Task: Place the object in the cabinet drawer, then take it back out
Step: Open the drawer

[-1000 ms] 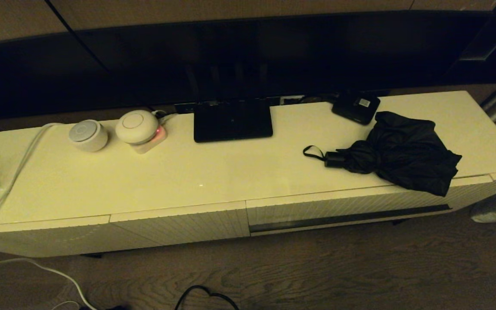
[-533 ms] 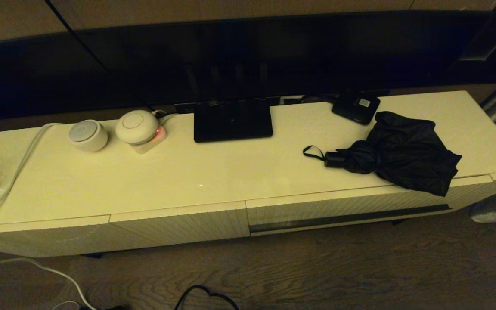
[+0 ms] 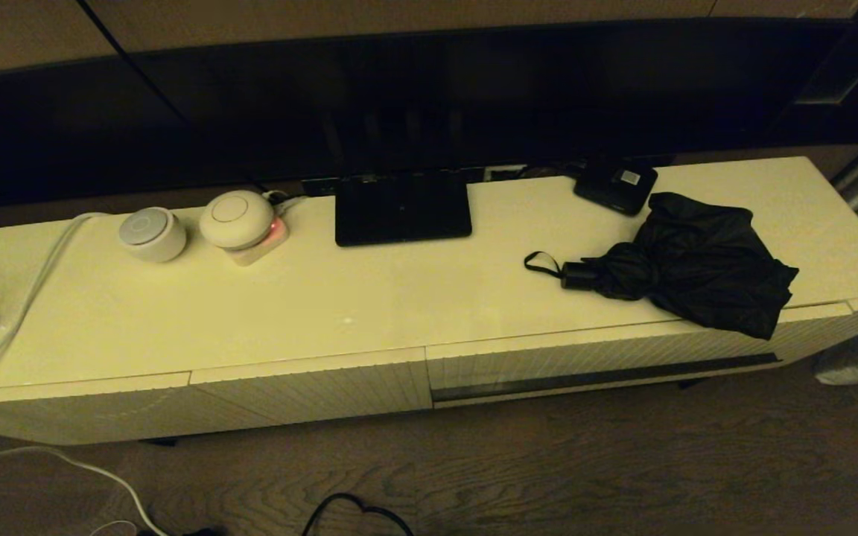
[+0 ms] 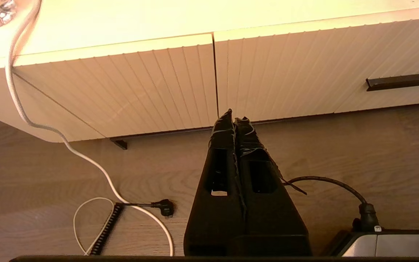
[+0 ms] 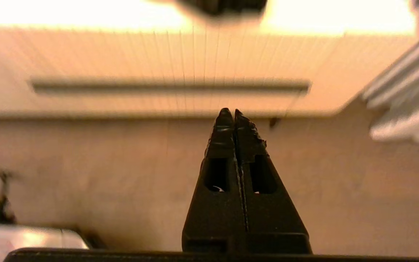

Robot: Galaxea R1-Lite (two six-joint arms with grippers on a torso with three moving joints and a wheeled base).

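My left gripper (image 4: 234, 119) hangs low before the cabinet, fingers pressed together, parked. My right gripper (image 5: 230, 111), fingers also pressed together and holding nothing, faces the drawer (image 5: 180, 58) and its dark handle slot (image 5: 169, 86), since that must open first. The umbrella (image 3: 686, 264) lies on the cabinet top (image 3: 325, 298) above, well apart from both.

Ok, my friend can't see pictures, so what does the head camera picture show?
A black folded umbrella lies on top of a long cream cabinet, above a closed drawer with a dark handle slot. Further left sit a flat black stand and two round white gadgets. No robot arm shows.
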